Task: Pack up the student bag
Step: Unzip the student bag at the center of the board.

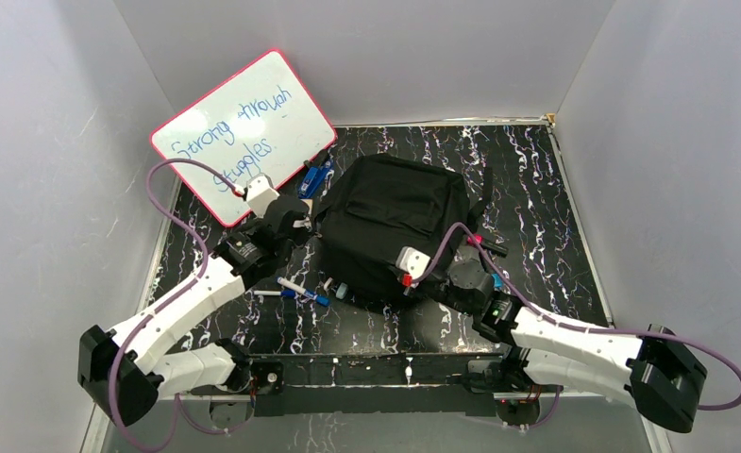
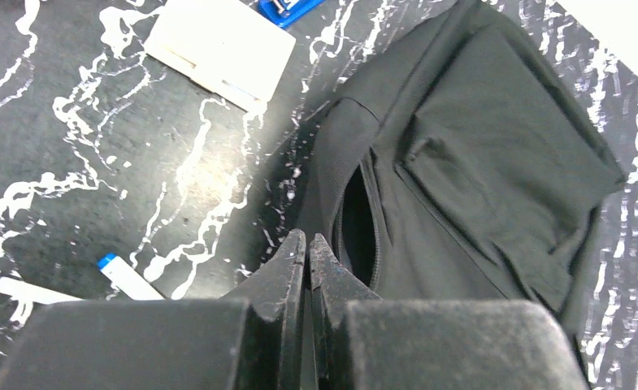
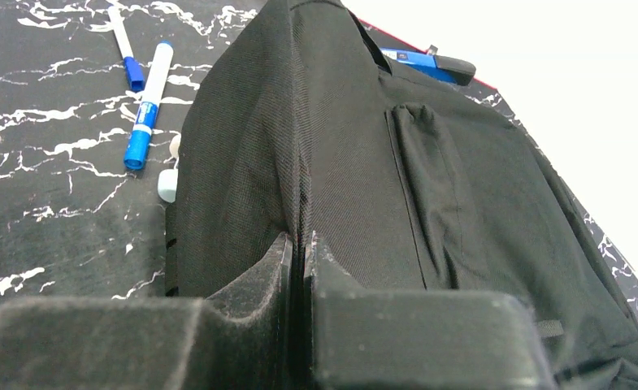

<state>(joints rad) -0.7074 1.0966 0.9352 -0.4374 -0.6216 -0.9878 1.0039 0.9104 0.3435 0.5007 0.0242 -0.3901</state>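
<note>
Handling: black soft fabric backpack (image 1: 390, 212) likely limp, light; take by seam. State: right gripper (image 3: 299, 240) pinches its fabric fold; left gripper (image 2: 308, 240) closed on its fabric edge.

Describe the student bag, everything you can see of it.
The student bag is a black woven-fabric backpack, soft and slumped, lying mid-table on the black marbled table. Its upper face carries a flat patch pocket. A zip opening on the side toward the left arm gapes partly, dark inside. The right gripper has its jaws pinched on a raised fabric ridge at the near edge. A small pale item lies at its edge.
</note>
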